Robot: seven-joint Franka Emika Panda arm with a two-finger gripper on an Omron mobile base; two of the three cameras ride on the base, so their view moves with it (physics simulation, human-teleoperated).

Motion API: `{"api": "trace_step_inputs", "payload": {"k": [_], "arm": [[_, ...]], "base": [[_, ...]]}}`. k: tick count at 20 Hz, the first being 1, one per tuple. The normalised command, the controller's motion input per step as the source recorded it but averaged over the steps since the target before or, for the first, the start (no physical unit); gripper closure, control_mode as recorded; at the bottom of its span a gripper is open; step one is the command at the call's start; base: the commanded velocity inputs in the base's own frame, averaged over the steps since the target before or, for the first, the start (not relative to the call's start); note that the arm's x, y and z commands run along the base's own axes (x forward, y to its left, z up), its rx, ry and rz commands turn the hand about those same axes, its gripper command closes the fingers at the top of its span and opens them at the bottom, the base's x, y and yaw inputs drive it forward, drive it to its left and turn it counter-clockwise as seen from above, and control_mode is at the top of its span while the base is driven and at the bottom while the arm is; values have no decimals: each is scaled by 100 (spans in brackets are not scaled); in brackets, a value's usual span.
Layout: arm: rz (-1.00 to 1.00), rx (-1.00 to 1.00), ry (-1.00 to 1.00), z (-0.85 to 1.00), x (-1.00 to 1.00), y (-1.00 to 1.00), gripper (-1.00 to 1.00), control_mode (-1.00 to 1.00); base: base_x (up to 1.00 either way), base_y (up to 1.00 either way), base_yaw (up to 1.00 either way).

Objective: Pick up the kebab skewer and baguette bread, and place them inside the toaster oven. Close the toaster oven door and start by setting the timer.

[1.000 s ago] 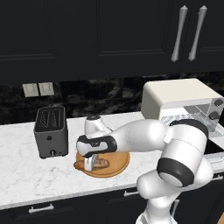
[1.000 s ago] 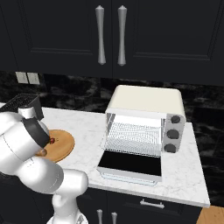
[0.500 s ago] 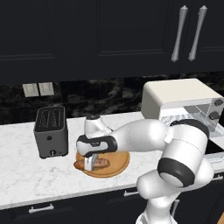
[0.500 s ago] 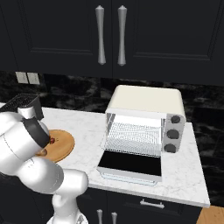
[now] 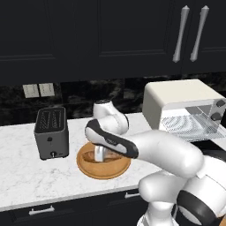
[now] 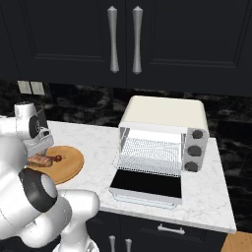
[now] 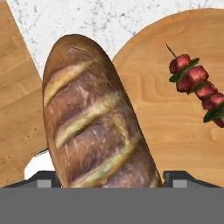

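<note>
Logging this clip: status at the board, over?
Gripper straddling baguette bread, grip unconfirmed. Kebab skewer on round board. Toaster oven door open.

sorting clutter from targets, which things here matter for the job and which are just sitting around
Job: baguette bread, kebab skewer, toaster oven, toaster oven door, gripper.
Lying about: slot toaster, round wooden board, wall outlets.

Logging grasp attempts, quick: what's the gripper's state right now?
Gripper: fingers either side of the baguette bread; a firm grip cannot be told.
</note>
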Motion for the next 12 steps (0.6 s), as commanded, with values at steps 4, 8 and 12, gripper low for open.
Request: {"api": "trace_step_inputs", "payload": {"k": [4, 8, 12], "arm": [[1, 0, -9, 76, -63, -88, 100, -100], [8, 0, -9, 77, -42, -80, 100, -100], [6, 0, -6, 71, -37, -88, 100, -100]], "base": [[0, 0, 0], [0, 0, 0], [0, 0, 0]]}}
